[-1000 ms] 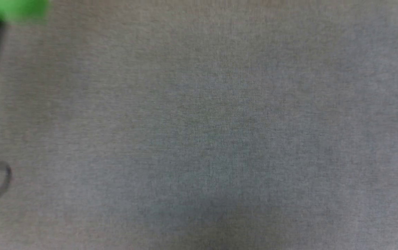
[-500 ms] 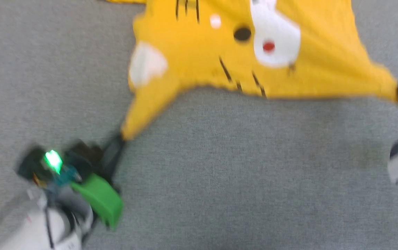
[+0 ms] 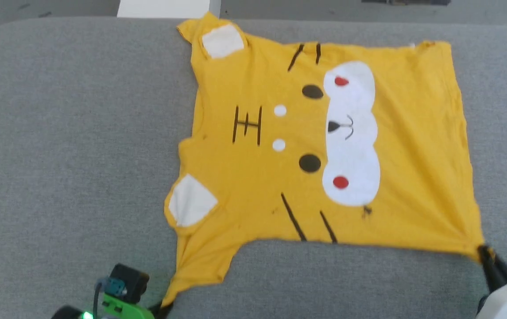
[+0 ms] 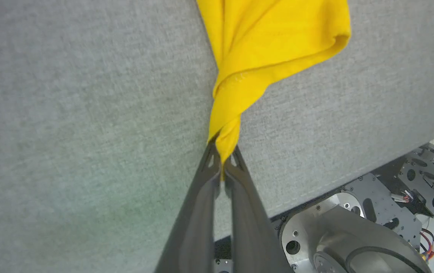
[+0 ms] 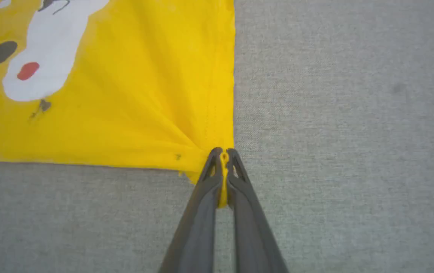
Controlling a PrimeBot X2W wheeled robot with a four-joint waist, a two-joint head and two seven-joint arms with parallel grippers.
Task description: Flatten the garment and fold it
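The garment [image 3: 324, 146] lies print-up on the grey desk [image 3: 58, 133], spread out ahead of both grippers, in no container. The left gripper [image 4: 222, 151] has its 2 fingers pressed together on the tip of the near sleeve. The right gripper [image 5: 222, 153] pinches the near hem corner in the same way, with a sliver of yellow cloth showing between its fingers. The near side edge of the garment runs between the 2 grippers.

This looks like the flattening step, close to its end. The body is mostly smooth and the whole face print can be read. 2 faults remain. Creases fan out from the right gripper's pinch. Just ahead of the left gripper, the sleeve is twisted into a narrow roll and does not lie flat.

The next move probably calls for a low, even pull towards the robot, or a small outward spread of the 2 grippers, to take out the fan of creases. The sleeve would then need untwisting and laying open before any fold. Pulling harder on 1 side would likely skew the thin cloth, so both pinches should let go only once the edge rests on the desk.
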